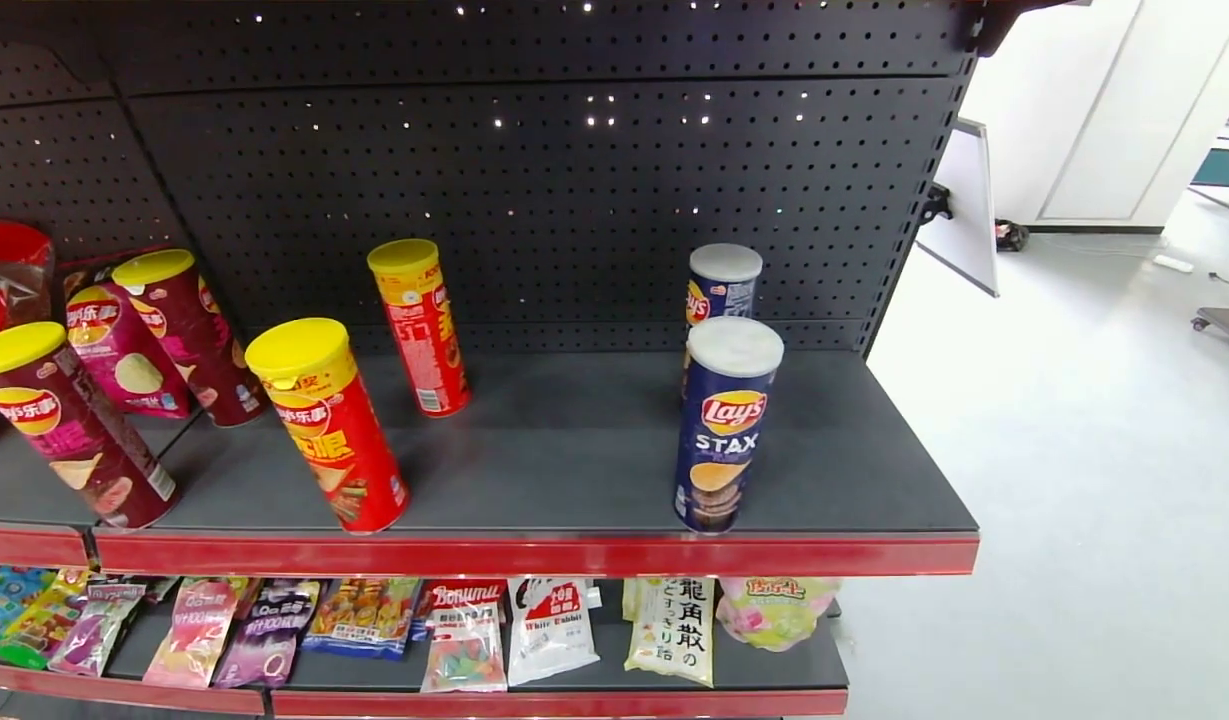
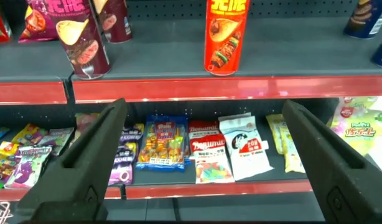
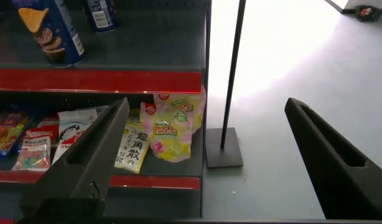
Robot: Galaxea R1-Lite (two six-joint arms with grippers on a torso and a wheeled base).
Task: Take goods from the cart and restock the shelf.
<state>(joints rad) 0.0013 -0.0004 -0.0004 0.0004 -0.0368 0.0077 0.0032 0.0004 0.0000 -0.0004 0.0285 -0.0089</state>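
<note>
Your shelf is only part stocked. On its top board, maroon cans stand at nine o'clock, two red cans nearer the middle and two blue cans toward three o'clock, with bare board between them. Snack bags line the tier at six o'clock. Your left gripper and right gripper face that lower tier, jaws wide apart and empty, so I judge the next item is yet to be fetched.

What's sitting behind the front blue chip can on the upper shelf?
A second blue chip can with a pale lid stands upright behind it, near the pegboard back panel. The front can covers its lower body.
</note>
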